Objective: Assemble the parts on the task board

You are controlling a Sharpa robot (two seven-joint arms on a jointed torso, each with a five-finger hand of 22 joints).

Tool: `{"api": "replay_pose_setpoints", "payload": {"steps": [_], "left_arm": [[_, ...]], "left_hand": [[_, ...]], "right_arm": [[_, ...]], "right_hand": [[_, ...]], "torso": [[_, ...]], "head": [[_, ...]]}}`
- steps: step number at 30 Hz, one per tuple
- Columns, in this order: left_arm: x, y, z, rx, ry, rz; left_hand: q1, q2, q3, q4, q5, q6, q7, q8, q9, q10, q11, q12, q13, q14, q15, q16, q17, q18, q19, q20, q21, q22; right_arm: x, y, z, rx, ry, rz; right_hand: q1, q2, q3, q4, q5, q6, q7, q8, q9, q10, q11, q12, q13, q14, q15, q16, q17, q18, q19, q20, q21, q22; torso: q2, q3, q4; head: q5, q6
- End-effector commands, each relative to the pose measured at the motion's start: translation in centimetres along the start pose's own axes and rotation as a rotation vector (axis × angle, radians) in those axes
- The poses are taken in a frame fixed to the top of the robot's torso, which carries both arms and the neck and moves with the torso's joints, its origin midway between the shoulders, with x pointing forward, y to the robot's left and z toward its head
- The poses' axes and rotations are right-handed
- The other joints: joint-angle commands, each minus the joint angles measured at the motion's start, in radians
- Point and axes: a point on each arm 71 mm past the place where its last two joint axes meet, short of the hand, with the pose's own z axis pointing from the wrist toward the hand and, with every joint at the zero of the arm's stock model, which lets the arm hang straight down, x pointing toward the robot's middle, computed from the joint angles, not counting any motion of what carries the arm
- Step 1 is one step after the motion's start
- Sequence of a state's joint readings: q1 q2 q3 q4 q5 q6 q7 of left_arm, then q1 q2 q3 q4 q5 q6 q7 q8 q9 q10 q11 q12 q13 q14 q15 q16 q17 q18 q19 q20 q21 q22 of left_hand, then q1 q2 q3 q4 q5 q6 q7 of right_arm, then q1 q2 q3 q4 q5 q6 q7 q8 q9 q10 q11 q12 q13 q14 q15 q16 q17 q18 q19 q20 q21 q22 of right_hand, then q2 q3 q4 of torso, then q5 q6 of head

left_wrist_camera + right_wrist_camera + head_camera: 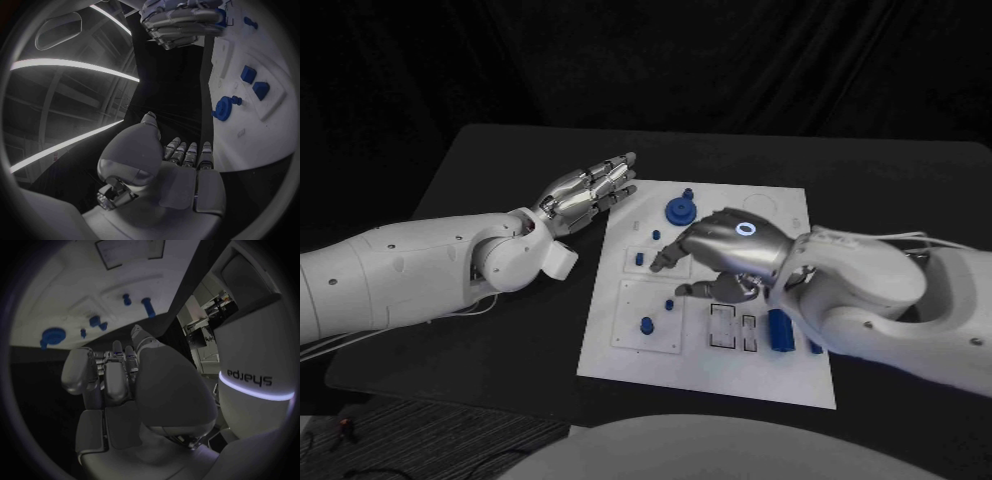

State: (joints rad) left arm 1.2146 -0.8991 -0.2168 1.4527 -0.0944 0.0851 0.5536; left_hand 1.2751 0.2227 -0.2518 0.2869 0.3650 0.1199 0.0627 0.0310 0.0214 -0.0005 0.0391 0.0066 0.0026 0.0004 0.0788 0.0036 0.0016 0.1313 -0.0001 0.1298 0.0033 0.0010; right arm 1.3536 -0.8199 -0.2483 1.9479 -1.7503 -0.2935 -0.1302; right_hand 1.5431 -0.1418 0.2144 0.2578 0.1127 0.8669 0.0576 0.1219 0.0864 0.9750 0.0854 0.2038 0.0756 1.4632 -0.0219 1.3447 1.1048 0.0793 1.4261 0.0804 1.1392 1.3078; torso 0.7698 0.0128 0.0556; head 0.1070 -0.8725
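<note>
Now the right hand (730,252) hovers over the middle of the task board (776,205), fingers curled in, nothing visibly held. Just off the board's left edge, the left hand (586,192) hangs released, fingers straight. Near the board's far end sits a blue gear-like part (679,209); a blue cylinder part (780,330) lies near its right edge.

Left robot hand (589,190) flat, fingers apart
</note>
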Motion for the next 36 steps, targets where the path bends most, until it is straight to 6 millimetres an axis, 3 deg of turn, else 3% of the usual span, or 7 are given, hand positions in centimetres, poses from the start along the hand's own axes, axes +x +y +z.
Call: {"api": "replay_pose_setpoints", "payload": {"steps": [1,6,10,13,21,29,36], "left_arm": [[0.3,-0.2,-0.3,0.008,0.002,-0.004],[0.2,-0.2,-0.6,0.009,-0.009,0.001],[-0.2,-0.5,-0.8,0.034,-0.038,0.017],[-0.5,-0.7,-1.0,0.061,-0.061,0.032],[-1.1,-1.1,-1.1,0.109,-0.102,0.063],[-1.6,-1.3,-1.0,0.155,-0.154,0.106],[-1.8,-1.6,-1.2,0.181,-0.168,0.148]], "left_hand": [[0.006,0.002,0.001,-0.003,0.005,0.003,0.005,0.004,0.001,0.000,0.010,0.005,0.001,0.000,0.009,-0.004,-0.002,-0.015,0.000,0.005,-0.003,-0.001],[0.011,-0.001,0.001,-0.004,0.006,0.006,0.003,0.006,0.002,0.001,0.014,0.007,0.001,0.000,0.007,-0.004,-0.002,-0.013,0.000,0.004,-0.003,-0.001],[0.013,-0.002,-0.002,0.001,0.003,-0.023,-0.029,-0.004,-0.003,0.001,0.010,0.008,0.002,0.000,-0.006,-0.004,-0.002,0.002,0.000,0.009,-0.003,-0.001],[0.010,-0.004,-0.007,0.003,0.002,-0.041,-0.082,-0.010,-0.006,0.002,0.018,0.011,0.002,0.000,-0.020,-0.004,-0.002,0.016,0.000,0.007,-0.003,-0.001],[0.009,-0.007,-0.014,0.005,-0.005,-0.060,-0.131,-0.017,-0.010,0.003,0.009,0.012,0.003,0.000,-0.037,-0.004,-0.002,0.026,0.000,0.000,-0.003,-0.001],[0.003,-0.021,-0.033,0.005,-0.027,-0.062,-0.173,-0.020,-0.010,0.002,-0.169,-0.002,-0.001,0.000,-0.091,-0.004,-0.002,0.023,0.000,-0.059,-0.003,-0.001],[0.004,-0.027,-0.036,0.005,-0.030,-0.054,-0.200,-0.019,-0.009,0.001,-0.134,-0.007,-0.003,0.000,-0.076,-0.004,-0.002,0.009,0.000,-0.057,-0.003,-0.001]], "right_arm": [[-3.6,-0.7,-1.5,0.026,-0.182,0.195],[-6.1,-3.5,-4.7,0.185,-0.169,0.316],[-5.8,-5.9,-7.0,0.355,-0.074,0.443],[-4.7,-7.4,-8.5,0.485,0.070,0.503],[-0.2,-9.7,-12.3,0.764,0.494,0.533],[1.5,-10.2,-13.2,0.868,0.569,0.529],[2.1,-9.8,-13.2,0.881,0.563,0.505]], "right_hand": [[0.038,0.007,0.036,-0.011,0.050,0.045,0.023,0.005,0.001,0.068,-0.011,0.037,-0.001,0.020,-0.002,0.010,0.016,0.000,0.008,0.000,0.016,0.157],[-0.004,0.005,0.046,0.020,0.025,0.088,0.039,-0.001,-0.002,0.186,-0.042,0.115,0.021,0.014,-0.010,0.002,0.000,0.005,0.003,0.000,0.004,0.153],[-0.197,0.013,-0.024,0.010,0.027,0.142,0.041,0.009,0.005,0.360,-0.087,0.351,0.165,0.028,-0.039,0.021,0.037,-0.002,0.017,-0.029,0.037,0.162],[-0.406,0.048,-0.100,0.033,0.056,0.201,0.015,0.036,0.030,0.481,-0.100,1.102,1.078,0.061,-0.052,0.099,0.192,-0.010,0.029,-0.052,0.076,0.171],[-0.646,0.133,-0.221,0.035,0.016,0.212,-0.027,0.271,0.301,0.581,-0.126,1.350,1.465,0.108,-0.074,0.226,0.466,-0.052,0.099,-0.064,0.310,0.228],[-0.672,0.154,-0.328,0.034,0.125,0.091,-0.024,0.388,0.525,0.573,-0.127,1.344,1.460,0.097,-0.075,0.206,0.423,-0.020,0.033,-0.064,0.169,0.183],[-0.577,0.176,-0.384,0.031,0.209,0.063,-0.042,0.466,0.685,0.596,-0.136,1.367,1.495,0.069,-0.082,0.115,0.256,-0.039,0.074,-0.071,0.247,0.209]], "torso": [[0.003,0.0001,-0.0009],[-0.001,0.0003,0.0018],[0.001,0.0006,-0.0074],[0.002,0.0025,-0.0102],[0.002,0.0041,-0.0132],[-0.001,0.0006,-0.0072],[-0.003,0.0008,-0.0083]], "head": [[-0.011,0.000],[-0.032,0.000],[-0.031,0.000],[-0.039,0.000],[-0.050,0.000],[-0.055,0.000],[-0.069,0.000]]}}
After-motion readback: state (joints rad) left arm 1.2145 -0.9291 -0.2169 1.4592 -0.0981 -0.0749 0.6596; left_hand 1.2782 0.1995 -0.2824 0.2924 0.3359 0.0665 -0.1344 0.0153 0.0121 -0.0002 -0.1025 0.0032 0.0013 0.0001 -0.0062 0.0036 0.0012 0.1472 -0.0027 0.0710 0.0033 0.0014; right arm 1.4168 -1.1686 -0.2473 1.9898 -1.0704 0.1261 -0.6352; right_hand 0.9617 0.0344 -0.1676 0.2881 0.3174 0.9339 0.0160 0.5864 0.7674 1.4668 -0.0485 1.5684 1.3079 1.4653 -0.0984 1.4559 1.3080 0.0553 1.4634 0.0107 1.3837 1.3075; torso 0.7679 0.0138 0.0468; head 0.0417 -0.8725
